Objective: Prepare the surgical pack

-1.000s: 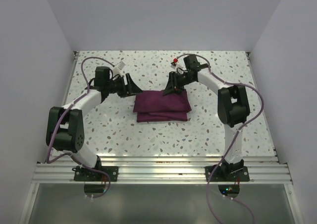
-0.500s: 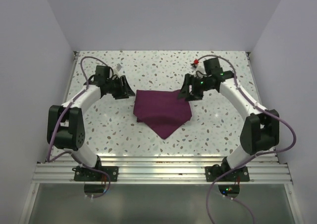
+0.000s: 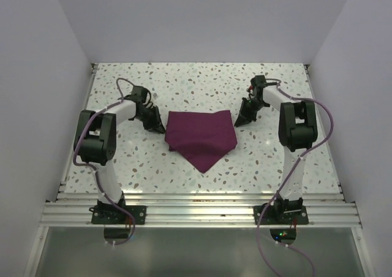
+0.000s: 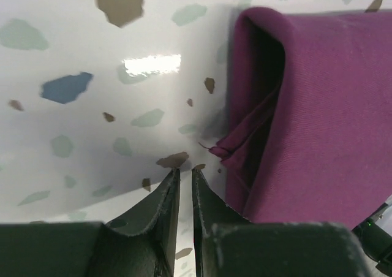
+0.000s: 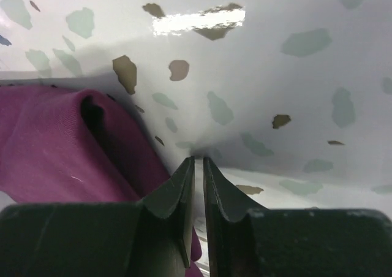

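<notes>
The dark purple cloth [image 3: 201, 136] of the surgical pack lies folded on the speckled table, flat along its far edge and with one corner pointing to the near side. My left gripper [image 3: 160, 129] is down at the table just off the cloth's left edge. In the left wrist view its tips [image 4: 185, 170] are nearly together with only table between them, and the cloth's folded edge [image 4: 318, 105] lies to their right. My right gripper [image 3: 240, 121] sits low at the cloth's right edge. Its tips [image 5: 199, 159] are likewise shut on nothing, beside the cloth [image 5: 49, 148].
The speckled table [image 3: 153, 166] is walled in white on three sides. A metal rail [image 3: 196, 211] carrying both arm bases runs along the near edge. Purple cables loop off each arm.
The cloth went from a folded rectangle to a shape with a corner pointing near. The right gripper has moved outward, both grippers have dropped to the table beside the cloth, and their jaws have closed.
</notes>
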### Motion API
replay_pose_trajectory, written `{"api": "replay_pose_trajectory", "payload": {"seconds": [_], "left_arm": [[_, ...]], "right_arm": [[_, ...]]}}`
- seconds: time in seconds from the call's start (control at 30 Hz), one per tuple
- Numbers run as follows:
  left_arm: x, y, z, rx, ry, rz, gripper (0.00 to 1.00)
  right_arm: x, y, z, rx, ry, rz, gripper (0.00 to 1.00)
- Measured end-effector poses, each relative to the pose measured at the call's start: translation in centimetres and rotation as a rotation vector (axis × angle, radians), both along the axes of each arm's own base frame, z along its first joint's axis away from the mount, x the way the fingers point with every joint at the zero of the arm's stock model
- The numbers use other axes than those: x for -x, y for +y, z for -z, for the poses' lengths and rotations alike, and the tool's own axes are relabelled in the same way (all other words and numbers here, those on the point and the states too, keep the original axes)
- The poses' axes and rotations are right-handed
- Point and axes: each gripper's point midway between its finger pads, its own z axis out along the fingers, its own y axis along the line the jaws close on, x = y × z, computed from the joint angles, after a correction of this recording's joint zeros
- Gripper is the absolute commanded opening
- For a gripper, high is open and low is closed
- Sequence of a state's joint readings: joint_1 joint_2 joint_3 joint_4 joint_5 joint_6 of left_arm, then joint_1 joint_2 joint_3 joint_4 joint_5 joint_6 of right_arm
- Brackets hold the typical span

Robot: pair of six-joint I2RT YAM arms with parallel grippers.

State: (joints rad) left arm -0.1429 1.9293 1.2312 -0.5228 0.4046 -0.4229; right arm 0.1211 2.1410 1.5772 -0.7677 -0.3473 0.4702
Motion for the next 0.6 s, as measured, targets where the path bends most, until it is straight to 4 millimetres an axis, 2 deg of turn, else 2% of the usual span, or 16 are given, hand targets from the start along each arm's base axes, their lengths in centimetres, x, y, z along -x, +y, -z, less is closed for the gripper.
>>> {"api": "replay_pose_trajectory", "payload": {"seconds": [0.13, 0.2, 0.3, 0.4, 0.5, 0.53, 0.6], "left_arm": [[1.9, -1.8, 0.3, 0.048, 0.021, 0.038, 0.16], [3.4, -2.8, 0.4, 0.071, 0.035, 0.055, 0.16], [6.3, -4.3, 0.5, 0.117, 0.061, 0.073, 0.16], [8.7, -4.8, 0.5, 0.156, 0.097, 0.063, 0.25], [10.5, -4.4, 0.3, 0.152, 0.124, 0.042, 0.35], [10.9, -4.1, 0.2, 0.14, 0.127, 0.035, 0.43], [11.8, -3.5, -0.1, 0.117, 0.133, 0.019, 0.48]], "right_arm": [[-0.5, 1.2, -0.1, 0.0, 0.008, -0.027, 0.15], [-1.2, 2.0, -0.4, -0.005, -0.014, -0.043, 0.16], [-2.3, 4.1, -0.6, -0.027, -0.034, -0.086, 0.17], [-3.1, 6.5, -0.2, -0.062, -0.039, -0.126, 0.17], [-4.2, 9.0, -0.2, -0.108, -0.047, -0.144, 0.18], [-4.7, 9.6, -0.2, -0.119, -0.053, -0.142, 0.19], [-5.8, 10.5, -0.4, -0.138, -0.069, -0.135, 0.29]]}}
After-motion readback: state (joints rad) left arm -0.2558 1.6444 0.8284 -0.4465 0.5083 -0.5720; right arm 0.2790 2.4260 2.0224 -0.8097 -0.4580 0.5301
